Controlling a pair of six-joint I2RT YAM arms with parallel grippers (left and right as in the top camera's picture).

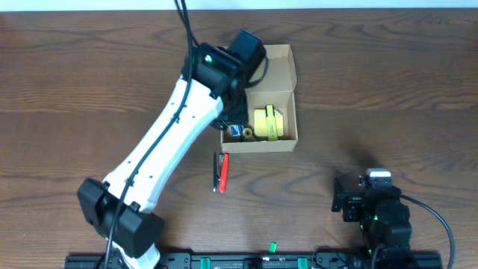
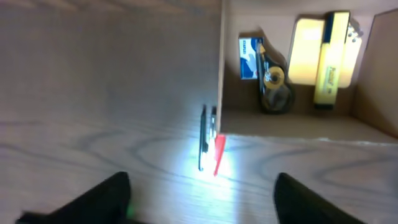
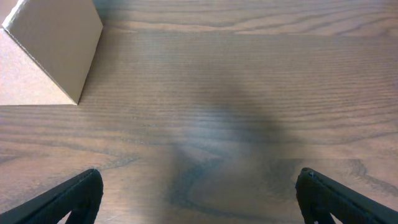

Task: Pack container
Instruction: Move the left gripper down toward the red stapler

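The container (image 1: 259,112) is a tan cardboard box with its flap lid (image 1: 273,66) standing open. Inside lie a small blue-and-white box (image 2: 250,58), a tape roll (image 2: 273,78), a pale-yellow pad (image 2: 306,51) and a yellow marker (image 2: 333,57). A red-and-black tool (image 1: 221,172) lies on the table just outside the container's front left corner (image 2: 210,146). My left gripper (image 2: 202,199) hangs open above the table near that corner, nothing between its fingers; in the overhead view the arm (image 1: 175,127) hides it. My right gripper (image 1: 351,198) rests open at the front right, empty (image 3: 199,193).
The dark wooden table (image 1: 388,90) surrounds the container. A corner of the container (image 3: 50,50) shows at the upper left in the right wrist view. A small green bit (image 1: 272,245) lies near the front rail.
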